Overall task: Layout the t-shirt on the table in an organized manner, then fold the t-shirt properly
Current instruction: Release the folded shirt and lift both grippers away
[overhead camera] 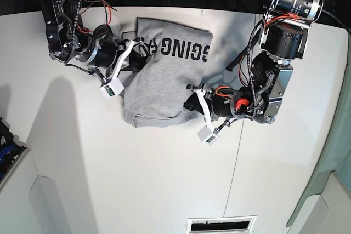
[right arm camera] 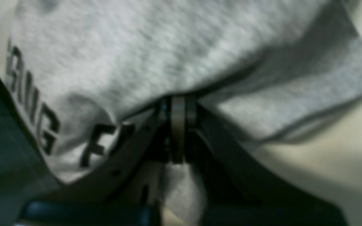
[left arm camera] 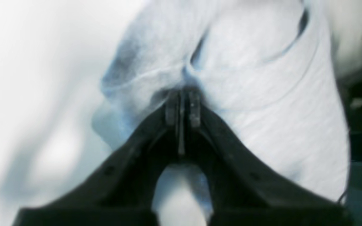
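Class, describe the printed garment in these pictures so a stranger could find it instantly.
Start at the wide flat white table seen from above. Near its far edge, between the two black robot arms, lies a crumpled light heather-grey cotton t-shirt. Bold black block lettering across its upper part sets it apart; nothing else there is fabric.

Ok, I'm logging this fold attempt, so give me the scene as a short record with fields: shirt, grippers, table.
shirt: grey t-shirt bunched on the table, black lettering facing up
left gripper: shut on t-shirt, pinching a fabric edge
right gripper: shut on t-shirt, near the lettering
table: white table, dark seam line running across it
fold state: not laid flat yet
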`<move>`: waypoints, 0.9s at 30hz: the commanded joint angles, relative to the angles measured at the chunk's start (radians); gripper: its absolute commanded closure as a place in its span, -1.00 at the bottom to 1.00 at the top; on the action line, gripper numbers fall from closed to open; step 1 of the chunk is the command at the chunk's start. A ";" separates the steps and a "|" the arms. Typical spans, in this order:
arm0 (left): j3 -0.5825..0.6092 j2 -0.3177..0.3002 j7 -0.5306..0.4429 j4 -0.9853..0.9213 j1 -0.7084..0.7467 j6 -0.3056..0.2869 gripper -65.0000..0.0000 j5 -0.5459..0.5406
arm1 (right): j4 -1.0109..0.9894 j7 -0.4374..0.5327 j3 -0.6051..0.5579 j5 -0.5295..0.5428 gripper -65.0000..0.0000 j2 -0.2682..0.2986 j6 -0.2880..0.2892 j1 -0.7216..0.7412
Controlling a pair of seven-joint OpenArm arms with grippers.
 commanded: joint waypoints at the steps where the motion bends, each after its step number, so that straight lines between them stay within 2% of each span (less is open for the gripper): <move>1: -0.002 -0.007 0.008 0.013 -0.031 -0.010 0.86 -0.023 | 0.020 0.022 0.002 0.006 1.00 -0.012 0.008 0.014; 4: -0.002 -0.023 0.052 0.026 -0.041 -0.010 0.86 -0.060 | 0.021 0.026 0.018 -0.004 1.00 -0.037 0.008 0.025; 7: -0.002 -0.046 0.083 0.086 -0.040 -0.010 0.86 -0.119 | 0.038 0.021 0.058 -0.001 1.00 -0.037 0.008 0.027; 10: -0.002 -0.096 0.104 0.181 -0.037 -0.010 0.86 -0.180 | 0.088 -0.015 0.137 0.000 1.00 -0.037 0.008 0.027; 13: -0.002 -0.158 0.160 0.277 -0.014 -0.010 0.86 -0.239 | 0.164 -0.093 0.228 0.031 1.00 -0.036 0.009 0.016; 16: -0.002 -0.229 0.193 0.363 0.058 -0.010 0.86 -0.296 | 0.249 -0.191 0.303 0.106 1.00 -0.028 0.009 -0.022; 19: -0.002 -0.299 0.195 0.497 0.183 -0.010 0.86 -0.310 | 0.306 -0.256 0.333 0.184 1.00 0.019 0.015 -0.090; 23: -0.004 -0.404 0.209 0.627 0.406 -0.010 0.86 -0.308 | 0.351 -0.265 0.334 0.245 1.00 0.112 0.020 -0.245; 27: -0.080 -0.449 0.197 0.721 0.653 -0.010 0.86 -0.270 | 0.371 -0.259 0.334 0.287 1.00 0.202 0.037 -0.393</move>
